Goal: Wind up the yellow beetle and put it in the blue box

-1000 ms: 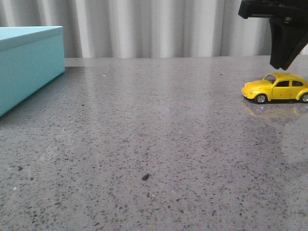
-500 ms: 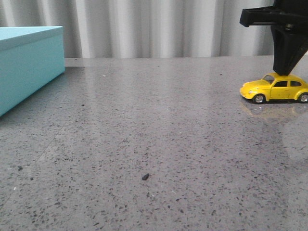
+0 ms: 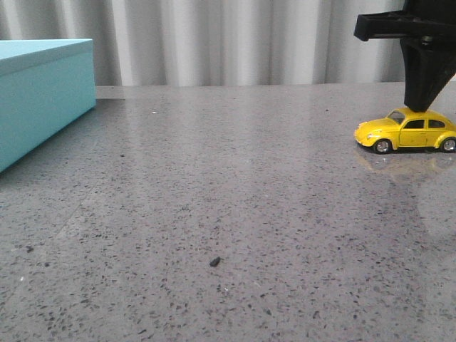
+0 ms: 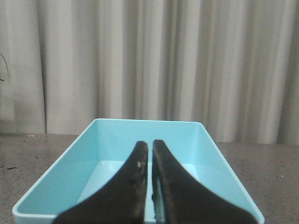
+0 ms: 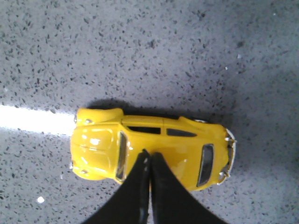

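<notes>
Now the right gripper [image 3: 419, 107] has dropped onto the yellow beetle's [image 3: 406, 131] roof at the far right of the worktop [image 3: 228, 214]; a sec ago it hung above. Jaws are pressed together, tips touching the roof, not gripping the car. Likely pressing down for the pull-back wind-up. Left gripper [image 4: 150, 154], jaws nearly together, points level toward the open blue box [image 4: 210, 154], well apart.

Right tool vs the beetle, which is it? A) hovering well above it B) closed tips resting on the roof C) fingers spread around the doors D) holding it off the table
B: the right tool has its fingers pressed together with the tips on the beetle roof, wheels on the table.
</notes>
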